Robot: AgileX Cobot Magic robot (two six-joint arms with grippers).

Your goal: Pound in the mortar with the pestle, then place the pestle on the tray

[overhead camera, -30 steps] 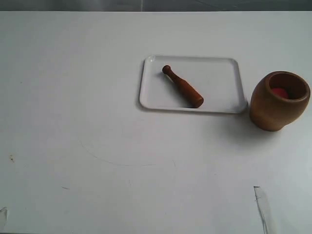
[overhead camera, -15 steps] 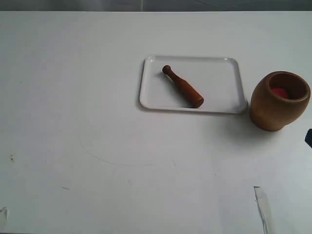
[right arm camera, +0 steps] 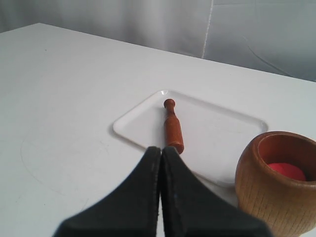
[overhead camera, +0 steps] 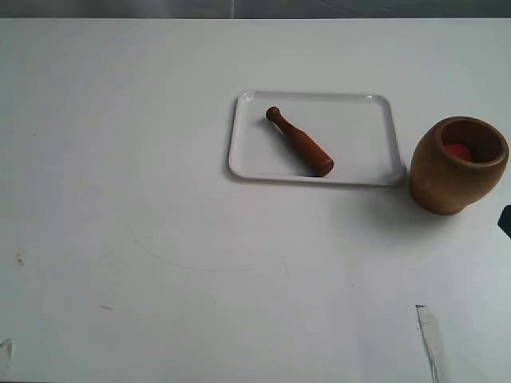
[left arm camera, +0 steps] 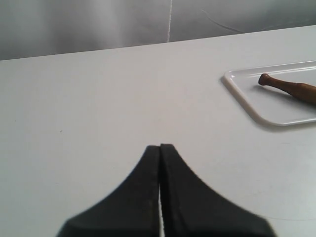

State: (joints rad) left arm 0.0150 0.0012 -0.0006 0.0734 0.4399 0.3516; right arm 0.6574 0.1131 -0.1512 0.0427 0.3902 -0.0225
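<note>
The dark reddish-brown pestle (overhead camera: 299, 142) lies slanted on the white tray (overhead camera: 363, 112), knob end toward the back left. The light-brown wooden mortar (overhead camera: 457, 165) stands upright just right of the tray, something red inside it. In the right wrist view the pestle (right arm camera: 173, 127), tray (right arm camera: 224, 126) and mortar (right arm camera: 276, 185) lie ahead of my right gripper (right arm camera: 161, 148), which is shut and empty. A dark bit of that arm (overhead camera: 505, 219) shows at the exterior view's right edge. My left gripper (left arm camera: 160, 146) is shut and empty, far from the tray (left arm camera: 247, 101) and pestle (left arm camera: 289, 88).
A white table (overhead camera: 160, 199) carries everything, with faint pencil-like arcs and small marks on it. A grey curtain hangs behind the table's far edge (right arm camera: 123, 19). A torn strip of tape (overhead camera: 427, 335) lies near the front right.
A dark part of the right arm has come into the exterior view's right edge near the mortar. Pestle, tray and mortar have not moved.
</note>
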